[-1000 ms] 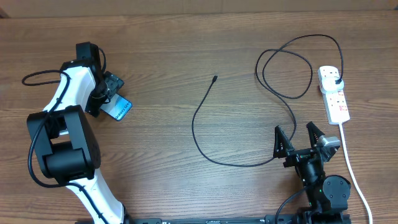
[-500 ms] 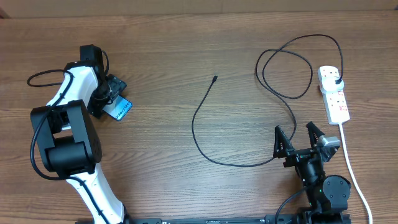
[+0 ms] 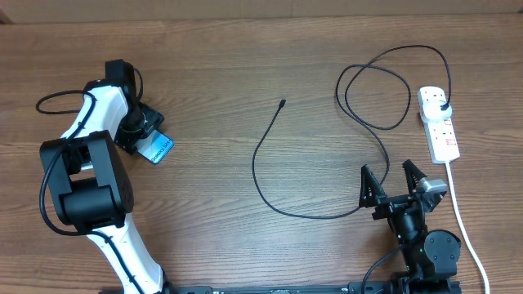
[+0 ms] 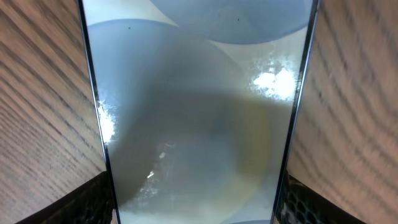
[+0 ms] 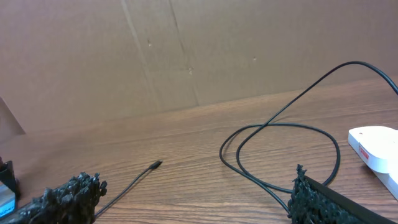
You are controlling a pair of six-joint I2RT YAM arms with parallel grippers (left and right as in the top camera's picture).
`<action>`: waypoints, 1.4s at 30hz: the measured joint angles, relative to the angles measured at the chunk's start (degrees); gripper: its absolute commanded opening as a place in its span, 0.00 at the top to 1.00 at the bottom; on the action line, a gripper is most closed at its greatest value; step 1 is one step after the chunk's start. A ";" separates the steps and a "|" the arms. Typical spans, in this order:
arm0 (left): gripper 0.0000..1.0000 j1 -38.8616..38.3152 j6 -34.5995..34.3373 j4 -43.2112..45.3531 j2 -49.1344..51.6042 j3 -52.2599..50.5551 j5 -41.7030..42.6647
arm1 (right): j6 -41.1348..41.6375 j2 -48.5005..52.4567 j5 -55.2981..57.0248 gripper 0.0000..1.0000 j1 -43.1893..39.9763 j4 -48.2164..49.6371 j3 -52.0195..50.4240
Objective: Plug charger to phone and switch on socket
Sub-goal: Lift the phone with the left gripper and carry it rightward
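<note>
The phone (image 3: pixel 155 147) lies face up at the table's (image 3: pixel 212 49) left side, directly under the left gripper (image 3: pixel 143 132). In the left wrist view its pale screen fills the middle of the frame, and the dark textured pads (image 4: pixel 93 202) stand at either long edge. They look to be at the frame on both sides. Whether they actually press it I cannot tell, since only the pad corners show. Straddling the long edges makes sense as a hold, because it would leave the short end, where I would expect the charging port, free for a connector.

The right gripper (image 3: pixel 387 175) sits raised near the front edge with its fingers spread wide and nothing between them. It faces the charger (image 3: pixel 270 175), whose black cable curves just ahead of it.

The connector tip (image 3: pixel 282 103) rests on bare wood near the middle, well apart from the phone, so the two have to be brought together. From there the cable runs right, loops once, and ends in a white plug (image 3: pixel 442 104) seated in the socket (image 3: pixel 440 131). The socket lies at the far right, its white cord (image 3: pixel 462 220) trailing toward the front. Its switch position is too small to read.

I judge the task barely begun: securing the phone is the step in hand.
</note>
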 measured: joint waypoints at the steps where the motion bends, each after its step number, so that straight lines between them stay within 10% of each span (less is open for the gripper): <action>1: 0.26 -0.15 0.66 -0.44 0.00 0.02 0.11 | 0.00 0.00 0.00 0.00 0.00 0.00 0.00; 16: 0.21 -12.31 14.62 -3.17 0.09 0.13 2.60 | 0.00 0.00 0.00 0.00 0.00 0.02 0.00; 42: 0.15 -21.64 15.54 -2.47 0.24 0.17 3.04 | 0.02 0.00 0.02 0.00 0.00 0.00 0.00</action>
